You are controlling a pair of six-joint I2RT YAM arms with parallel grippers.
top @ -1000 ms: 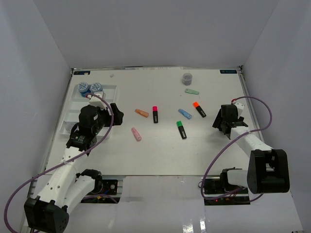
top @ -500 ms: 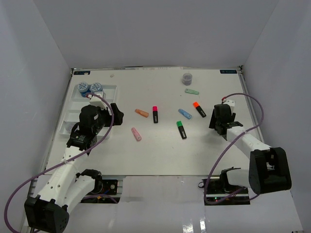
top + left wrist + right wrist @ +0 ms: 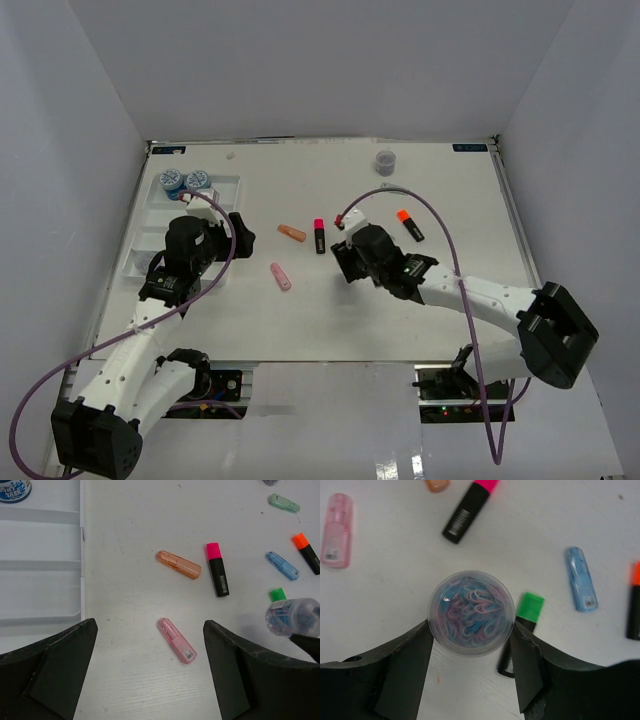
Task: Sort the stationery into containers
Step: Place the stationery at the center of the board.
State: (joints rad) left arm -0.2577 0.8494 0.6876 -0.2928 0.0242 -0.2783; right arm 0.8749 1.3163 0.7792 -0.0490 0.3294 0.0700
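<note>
Jar [image 3: 471,612] — clamped in right gripper [image 3: 472,631].

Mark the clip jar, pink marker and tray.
clip jar [image 3: 471,612], right wrist view, centre of its round face.
pink marker [image 3: 177,640], left wrist view, mid-body.
tray [image 3: 40,587], left wrist view, bare compartment floor.

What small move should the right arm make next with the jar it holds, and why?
Probably carry it left toward the white tray. The jaws are shut on the clear jar of paper clips above the table's middle, and two blue jars already sit in the tray's far compartment.
</note>
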